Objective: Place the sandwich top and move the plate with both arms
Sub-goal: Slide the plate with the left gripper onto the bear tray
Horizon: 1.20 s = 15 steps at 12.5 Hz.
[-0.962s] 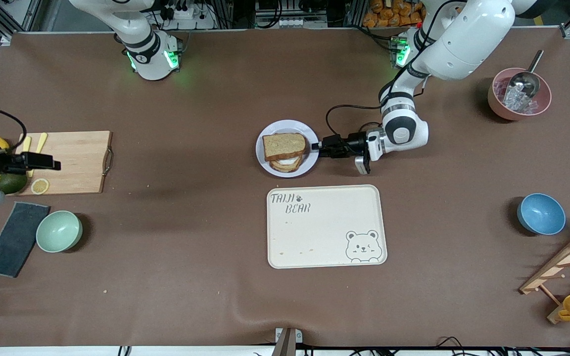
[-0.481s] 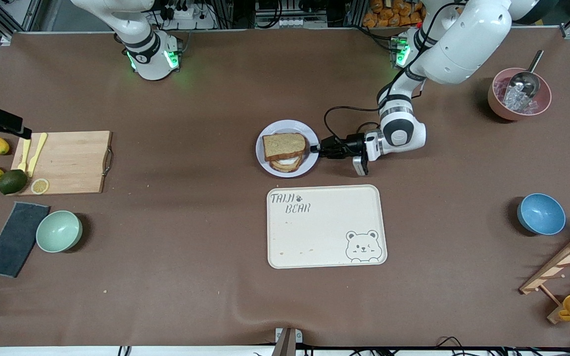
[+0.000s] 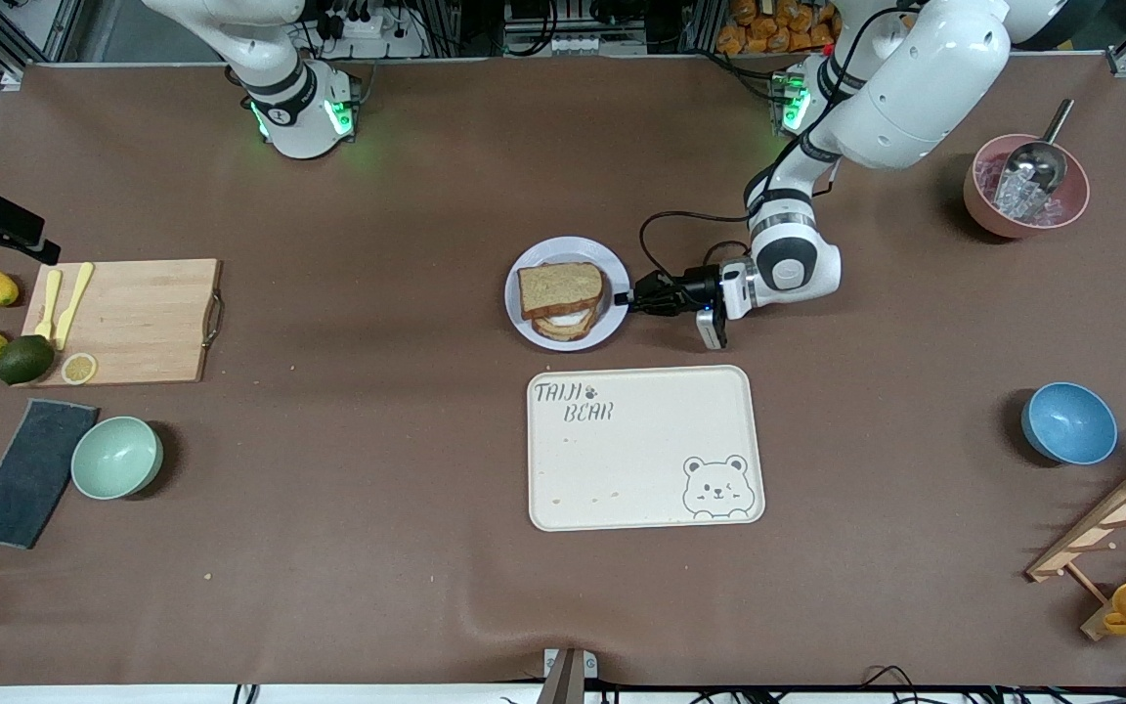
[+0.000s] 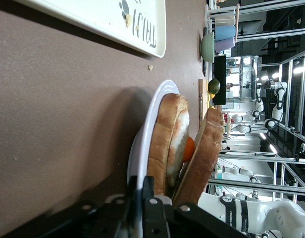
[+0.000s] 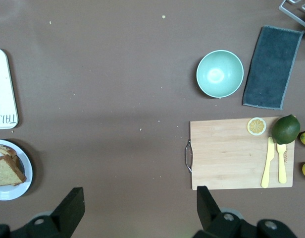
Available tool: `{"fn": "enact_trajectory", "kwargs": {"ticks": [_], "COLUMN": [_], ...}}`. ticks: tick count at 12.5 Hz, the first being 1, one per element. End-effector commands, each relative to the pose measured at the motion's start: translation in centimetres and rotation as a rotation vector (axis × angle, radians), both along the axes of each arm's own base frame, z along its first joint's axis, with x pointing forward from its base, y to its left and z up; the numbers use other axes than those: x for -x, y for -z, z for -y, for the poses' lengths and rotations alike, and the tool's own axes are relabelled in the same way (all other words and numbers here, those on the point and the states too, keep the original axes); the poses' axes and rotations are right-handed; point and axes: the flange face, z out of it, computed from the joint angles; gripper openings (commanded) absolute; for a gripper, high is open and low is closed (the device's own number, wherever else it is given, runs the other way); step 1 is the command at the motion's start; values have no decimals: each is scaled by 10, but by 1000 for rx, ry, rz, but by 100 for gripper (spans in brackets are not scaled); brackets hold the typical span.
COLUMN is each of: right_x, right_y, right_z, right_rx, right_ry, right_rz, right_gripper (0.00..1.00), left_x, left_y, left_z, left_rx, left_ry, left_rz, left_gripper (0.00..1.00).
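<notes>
Brown tabletop (image 3: 348,548) carries, from the frame's left edge, the right gripper (image 5: 137,210) with jaws wide, then at centre the light brown squarish sandwich top (image 3: 560,287) on the round pale plate (image 3: 524,328), whose rim the left gripper (image 3: 629,298) pinches.

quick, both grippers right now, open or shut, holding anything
left gripper: shut on the rim of the plate, at the plate's edge toward the left arm's end.
right gripper: open, holding nothing, up over the table by the cutting board.
</notes>
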Motion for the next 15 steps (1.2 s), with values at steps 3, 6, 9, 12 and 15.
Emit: {"fn": "enact_trajectory", "kwargs": {"ticks": [3, 6, 9, 12, 15], "right_x": [18, 20, 25, 19, 14], "right_y": [-4, -7, -10, -14, -17], "right_z": [-12, -8, -11, -11, -12], "right_rx": [27, 18, 17, 24, 30], "right_ry": [22, 30, 22, 21, 8], "right_rz": [9, 15, 29, 69, 92], "right_gripper": [100, 100, 100, 100, 100], "left_x": [-4, -16, -26, -38, -48], "left_y": [12, 2, -19, -54, -95], "left_z": [7, 11, 16, 24, 37], "left_rx": [5, 18, 45, 75, 116], "left_ry": [-14, -22, -33, -80, -127], "left_rz": [20, 44, 55, 33, -2], "left_gripper": [0, 0, 0, 0, 0]}}
